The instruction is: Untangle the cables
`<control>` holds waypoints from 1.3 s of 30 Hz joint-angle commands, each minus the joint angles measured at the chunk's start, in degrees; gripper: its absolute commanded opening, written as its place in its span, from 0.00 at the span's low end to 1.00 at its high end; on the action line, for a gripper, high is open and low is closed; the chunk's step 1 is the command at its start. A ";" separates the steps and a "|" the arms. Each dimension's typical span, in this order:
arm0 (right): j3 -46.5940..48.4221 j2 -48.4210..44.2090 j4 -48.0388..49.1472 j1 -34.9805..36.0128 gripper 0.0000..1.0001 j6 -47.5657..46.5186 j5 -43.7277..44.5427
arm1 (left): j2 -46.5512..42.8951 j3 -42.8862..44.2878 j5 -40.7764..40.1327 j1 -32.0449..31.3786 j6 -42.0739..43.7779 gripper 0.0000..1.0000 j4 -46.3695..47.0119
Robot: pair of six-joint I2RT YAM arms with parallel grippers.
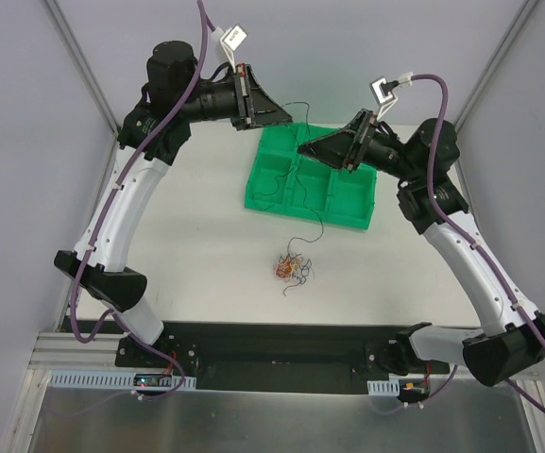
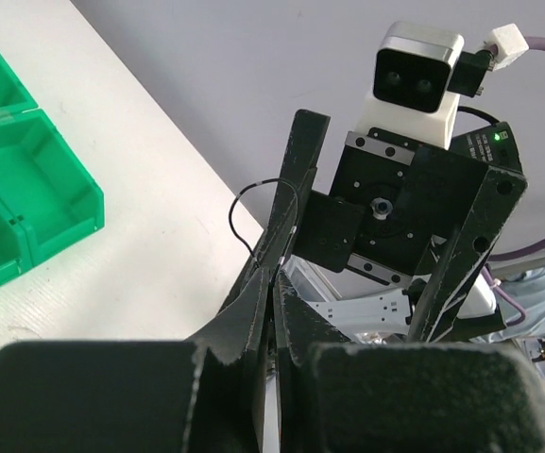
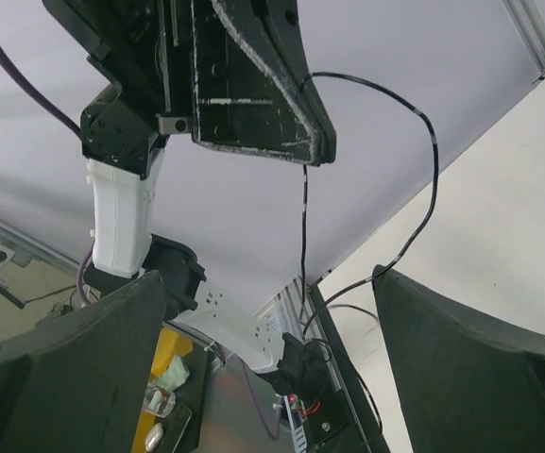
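Left fingers (image 1: pixel 280 115) clamp shut on 1 black cable (image 3: pixel 304 226), holding it up with its lower end still in the tangle (image 1: pixel 291 267) so it dangles between the wide-open, empty right fingers (image 1: pixel 312 147).

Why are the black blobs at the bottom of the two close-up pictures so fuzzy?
Left wrist view: the left gripper starts right at the lens, so its near end blurs. Right wrist view: likewise the right gripper, its fingers soft while the black wire looks sharp. Top view: evenly lit, all in focus.
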 commanded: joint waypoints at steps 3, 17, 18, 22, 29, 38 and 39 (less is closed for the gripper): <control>9.12 2.10 -11.59 3.03 0.90 -7.61 7.36 | -1.11 1.60 -0.16 -0.52 -0.15 0.00 2.23; 12.92 2.46 -22.17 7.53 0.07 -17.30 17.65 | -0.93 1.60 -2.36 -0.52 0.12 0.00 1.79; 12.31 2.02 -22.17 7.53 0.00 -17.56 18.44 | -0.85 1.60 -2.27 -0.52 0.03 0.00 1.79; 12.48 1.75 -23.05 7.53 0.01 -17.92 19.68 | -0.41 2.04 -2.27 -0.52 -0.14 0.00 1.79; 12.04 1.92 -22.97 7.00 0.39 -16.43 22.41 | -0.67 1.96 -1.83 -0.52 -0.14 0.00 1.79; 10.90 1.75 -20.06 6.56 0.56 -13.79 22.23 | -1.64 0.46 -1.39 -0.61 -0.15 0.00 1.79; 10.90 1.83 -20.06 6.47 0.56 -13.96 22.41 | -1.64 0.81 -1.39 -0.52 -0.15 0.00 1.70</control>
